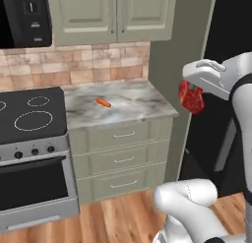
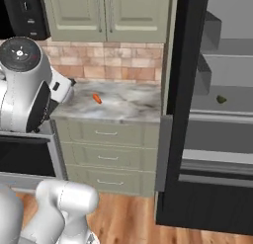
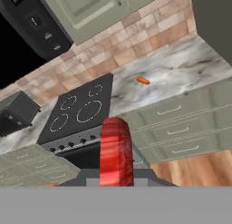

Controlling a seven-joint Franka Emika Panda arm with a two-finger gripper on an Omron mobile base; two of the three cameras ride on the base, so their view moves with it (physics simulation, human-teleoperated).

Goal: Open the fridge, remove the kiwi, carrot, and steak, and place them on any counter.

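Red steak (image 1: 191, 97) hangs in the shut gripper (image 1: 193, 89), carried in the air at about three o'clock from the counter (image 1: 133, 106). On that marbled stone the carrot (image 1: 103, 102) already lies — one item delivered. At three o'clock beyond, the fridge (image 2: 185, 114) stands open, and the kiwi (image 2: 221, 99) sits on its shelf — yet to be fetched.

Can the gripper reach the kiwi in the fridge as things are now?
Probably not yet. The gripper is shut on the steak, in the air beside the counter. The kiwi lies on a shelf of the open fridge with nothing before it, but the steak must be put down first.
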